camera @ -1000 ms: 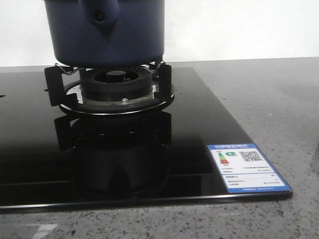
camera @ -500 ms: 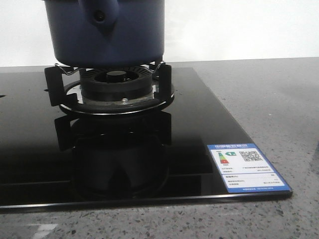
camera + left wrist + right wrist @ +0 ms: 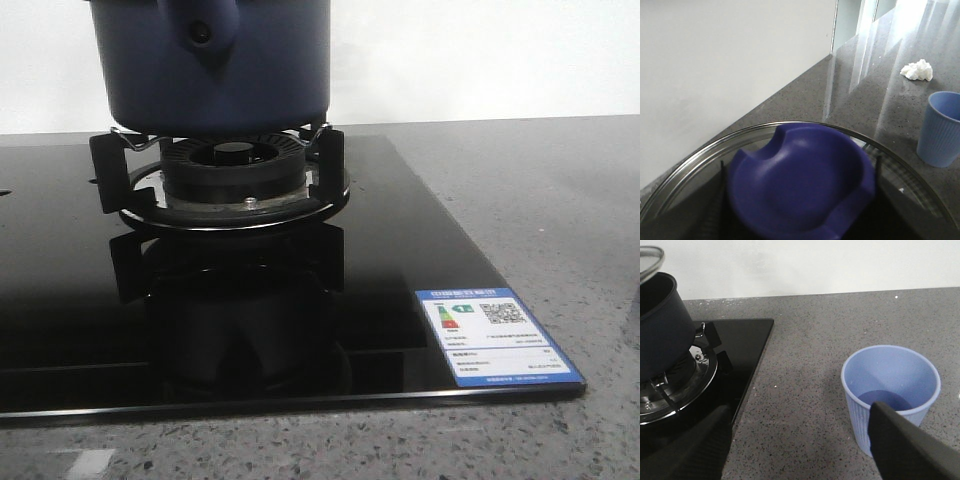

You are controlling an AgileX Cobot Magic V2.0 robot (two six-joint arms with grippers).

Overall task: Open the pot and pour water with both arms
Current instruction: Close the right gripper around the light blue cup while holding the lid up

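Sitting on the burner's metal supports (image 3: pixel 215 185) near the right edge of the black glass hob (image 3: pixel 420 250), the pot (image 3: pixel 210 70) has its stubby pierced handle turned toward you. In the right wrist view its rim shows open and dark, with the edge of a glass lid (image 3: pixel 650 260) hanging just above it. The left wrist view looks straight down onto that glass lid and its blue knob (image 3: pixel 800 180), so you can judge the left arm has it raised clear of the pot; the left fingers themselves show on either side of the knob, closed on it.

Your right gripper (image 3: pixel 800 450) stands with its jaws spread wide and nothing between them, low over the grey counter (image 3: pixel 805 390). The pale blue cup (image 3: pixel 890 395) sits on the counter to the right of the hob, apart from the pot, with one dark right finger (image 3: pixel 910 450) in front of it. A crumpled white tissue (image 3: pixel 917 70) lies beyond the cup. The cup's place beside the hob suits a pour into the pot.
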